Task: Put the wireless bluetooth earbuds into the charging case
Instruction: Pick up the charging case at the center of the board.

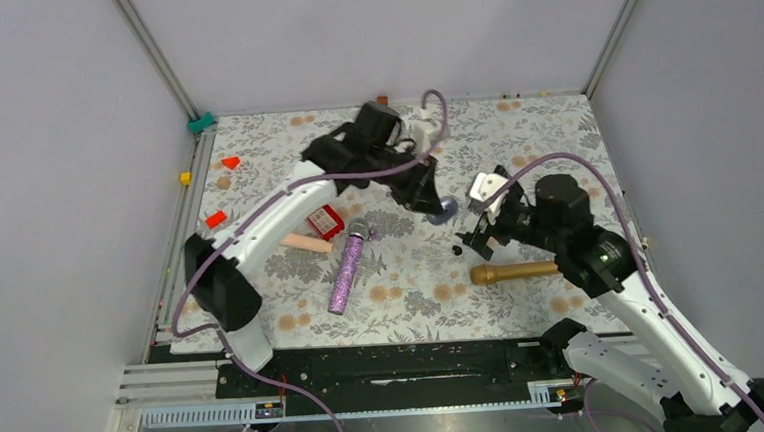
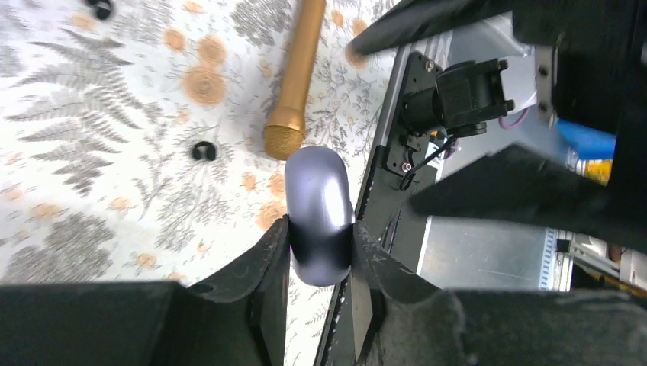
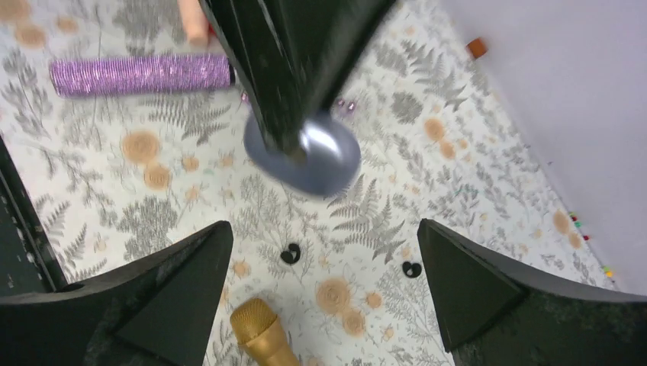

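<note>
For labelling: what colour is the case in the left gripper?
The case is metallic grey-blue; left wrist view.

Plain pale grey-lilac walls (image 1: 367, 37) close the space at nine, twelve and three o'clock, and slanting aluminium posts (image 1: 155, 55) run down the two back corners. The table at the centre is covered by a white cloth (image 1: 533, 127) printed with grey ferns and orange blooms, evenly lit with only soft shadows. At six o'clock a black plate (image 1: 397, 365) and a ribbed silver rail (image 1: 390, 404) run along the near edge.
</note>
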Robot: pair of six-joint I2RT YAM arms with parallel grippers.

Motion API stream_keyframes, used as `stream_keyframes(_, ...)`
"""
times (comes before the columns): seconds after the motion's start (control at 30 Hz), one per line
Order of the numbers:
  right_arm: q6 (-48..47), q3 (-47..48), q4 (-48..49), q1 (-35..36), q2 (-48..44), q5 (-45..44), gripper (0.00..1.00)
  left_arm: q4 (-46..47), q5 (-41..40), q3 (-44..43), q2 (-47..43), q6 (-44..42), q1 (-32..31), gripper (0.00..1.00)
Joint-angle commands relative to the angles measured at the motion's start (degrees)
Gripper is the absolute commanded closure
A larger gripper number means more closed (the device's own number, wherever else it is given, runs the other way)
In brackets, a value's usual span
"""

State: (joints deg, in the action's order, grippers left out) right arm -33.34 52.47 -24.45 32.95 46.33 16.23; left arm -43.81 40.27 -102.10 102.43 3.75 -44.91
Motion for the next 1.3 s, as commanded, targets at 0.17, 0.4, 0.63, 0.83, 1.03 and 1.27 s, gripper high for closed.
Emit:
stream_keyframes(0.17,19.20,14.32,-1.50,-5.43,1.55,21.19,0.01,22.59,13.95,17.36,-23.62,4.01,12.37,0.97)
stream_keyframes(0.4,40.28,12.19,15.32,-8.32,7.71,39.32,0.01,51.24,15.87,35.80,-30.11,22.94,12.45,1.00)
stream_keyframes(0.63,63.64,-1.72,51.06,-10.96,9.22,45.02,0.05,73.38,14.13,45.86,-29.85,37.60,13.19,1.00)
stream_keyframes(0.83,60.73,-7.00,51.66,-12.21,8.15,40.09,0.08,91.84,13.88,52.15,-29.26,48.87,13.97,1.00)
stream_keyframes(1.03,61.16,-9.45,54.16,-13.08,8.54,36.33,0.10,96.28,12.39,55.00,-28.83,52.08,13.96,1.00)
stream_keyframes(1.27,70.00,-13.13,66.54,-13.35,9.92,37.34,0.17,104.39,9.90,58.68,-28.09,55.59,13.95,1.00)
